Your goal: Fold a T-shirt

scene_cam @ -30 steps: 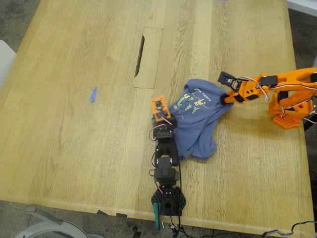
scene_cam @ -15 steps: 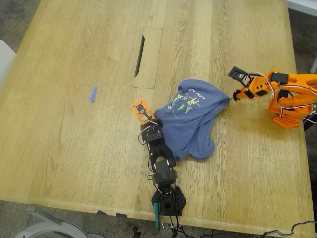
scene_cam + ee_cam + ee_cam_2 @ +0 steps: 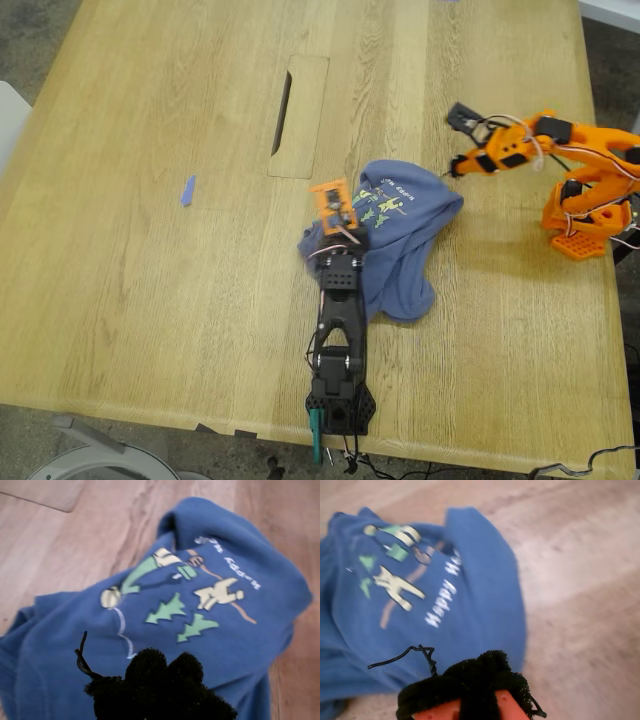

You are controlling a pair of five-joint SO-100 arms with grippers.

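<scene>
The slate-blue T-shirt (image 3: 400, 250) lies crumpled on the wooden table (image 3: 150, 300), its green and yellow print facing up. My first gripper (image 3: 345, 222), on the black arm, reaches from the table's near edge over the shirt's part toward the exterior view's left. Its black pads (image 3: 162, 672) sit pressed together low over the T-shirt (image 3: 240, 630); whether cloth is caught between them is hidden. My second gripper (image 3: 452, 170), on the orange arm at the exterior view's right, hovers just off the shirt's corner. Its pads (image 3: 470, 680) are shut and empty, with the T-shirt (image 3: 480, 580) ahead of them.
A small blue strip (image 3: 187, 190) lies on the table toward the exterior view's left. A rectangular inset panel with a dark slot (image 3: 300, 115) sits behind the shirt. The orange arm's base (image 3: 585, 215) stands near the table's edge at the exterior view's right.
The second gripper let the shirt's corner go and rose away; the corner fell slack. The first gripper swung from the exterior view's left back over the shirt, bunching that edge.
</scene>
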